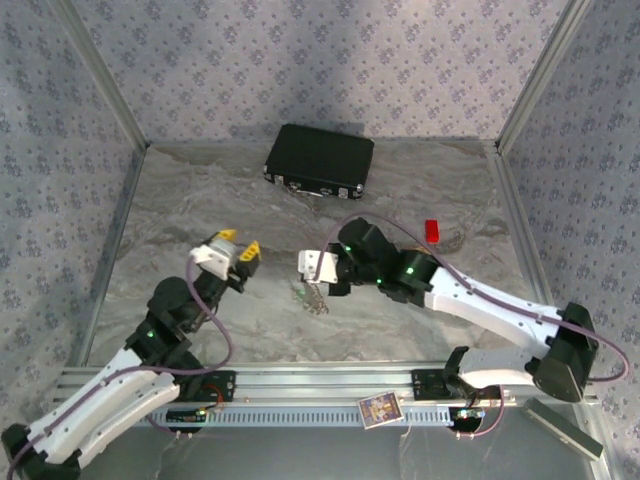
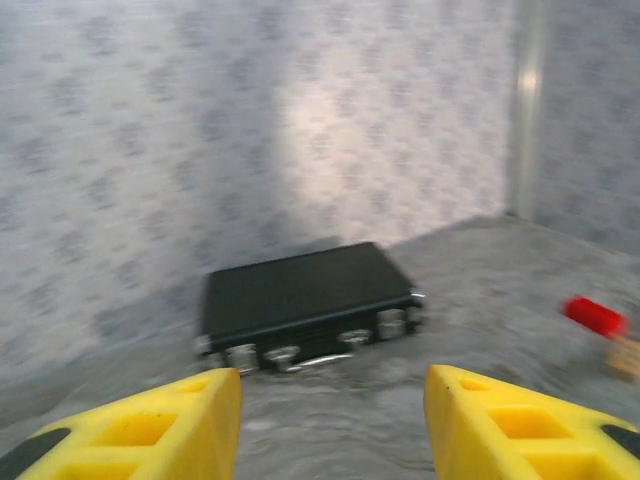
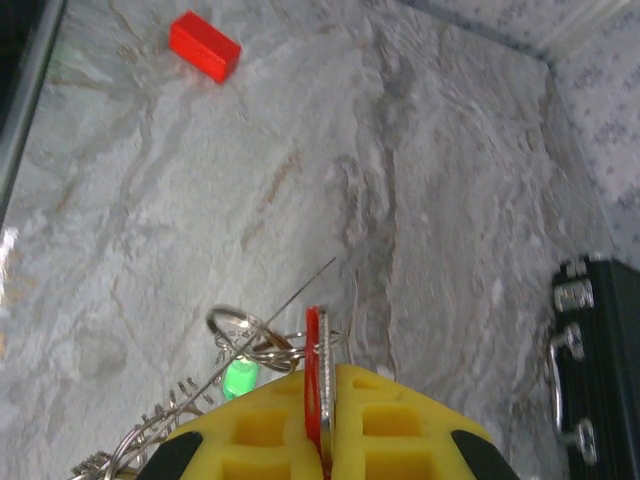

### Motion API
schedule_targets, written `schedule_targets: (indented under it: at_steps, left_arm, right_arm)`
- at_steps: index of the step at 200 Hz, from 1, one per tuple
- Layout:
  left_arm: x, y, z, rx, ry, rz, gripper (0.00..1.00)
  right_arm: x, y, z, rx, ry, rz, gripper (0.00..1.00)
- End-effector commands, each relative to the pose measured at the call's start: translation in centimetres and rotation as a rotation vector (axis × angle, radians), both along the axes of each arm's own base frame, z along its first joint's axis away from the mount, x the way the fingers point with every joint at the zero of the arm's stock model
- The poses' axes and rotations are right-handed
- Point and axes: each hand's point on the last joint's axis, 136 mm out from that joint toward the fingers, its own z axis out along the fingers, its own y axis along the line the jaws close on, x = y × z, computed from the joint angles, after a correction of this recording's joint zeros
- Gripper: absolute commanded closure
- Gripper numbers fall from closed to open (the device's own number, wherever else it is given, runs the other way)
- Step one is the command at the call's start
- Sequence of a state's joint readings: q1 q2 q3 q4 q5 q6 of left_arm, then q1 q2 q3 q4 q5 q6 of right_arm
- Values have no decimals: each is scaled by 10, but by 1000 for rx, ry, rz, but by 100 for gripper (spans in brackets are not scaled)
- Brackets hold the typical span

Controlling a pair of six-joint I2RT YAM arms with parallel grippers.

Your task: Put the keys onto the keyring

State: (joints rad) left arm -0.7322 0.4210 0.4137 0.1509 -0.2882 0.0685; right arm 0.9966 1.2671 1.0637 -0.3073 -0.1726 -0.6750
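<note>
In the middle of the table, right gripper (image 3: 322, 385): the yellow fingers are pressed together on the small pale metal key with the red plastic tag (image 3: 313, 345), held edge-on above the grey marbled table (image 3: 430, 200).
Beside that grip: the small key with the green plastic tag (image 3: 240, 378) hangs just left of the red one. The thin pale-grey wire keyring (image 3: 230, 310) and a fine silver chain (image 3: 150, 432) are bunched with it. Whether either key is already threaded cannot be told.
Left gripper (image 2: 330, 405): the yellow fingers stand apart with nothing between them, raised over the table and facing the black hard-shell case (image 2: 305, 300).
Handling, judged: the keys are light, stiff and slick, and the flat plastic tag is the surest place to pinch. The ring is springy thin wire that is likely to swing and twist, so it is best gripped on its rim, away from the opening.
Count, keys: 2 (1 red tag, 1 green tag).
Count, keyring: 1.
Count, others: 1 chain, 1 case, 1 plain red block (image 3: 204, 46), and 1 blurred tan block (image 2: 625, 356) just beside the red one.
</note>
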Motion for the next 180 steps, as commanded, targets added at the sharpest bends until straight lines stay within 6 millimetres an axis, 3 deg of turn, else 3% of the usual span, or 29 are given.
schedule_targets:
  at_steps: [1,12,15,42,59,74,101,121,131,137,180]
  left_arm:
    - [5,58,7,-106,77,262,49]
    - [2,72,12,-136,78,309,47]
    - [1,75,13,-142,75,319,47]
    - [-8,93,23,-200,49,370,46]
    - [-10,99,23,-206,53,392,46]
    - [-11,101,21,-195,66,405,45]
    - [-10,103,15,-191,83,418,44]
    - [-8,100,10,-211,86,411,43]
    - [-7,99,8,-211,89,409,42]
    - [-6,99,7,-212,92,411,42]
    - [-2,95,-3,-209,137,404,42]
  right_arm:
    - [-11,42,35,104,-44,115,100]
    - [-15,58,30,120,-22,158,100]
    - [-15,65,42,147,-34,168,100]
    - [-19,108,41,201,10,237,100]
    - [-14,123,27,191,36,236,100]
    - [-3,123,5,152,50,194,100]
    - [20,100,-51,9,85,83,100]
    - [30,73,-93,-146,69,29,100]
    - [37,61,-104,-215,44,3,100]
    - [35,45,-126,-295,48,-10,100]
    - [50,-18,-169,-607,-11,-128,100]
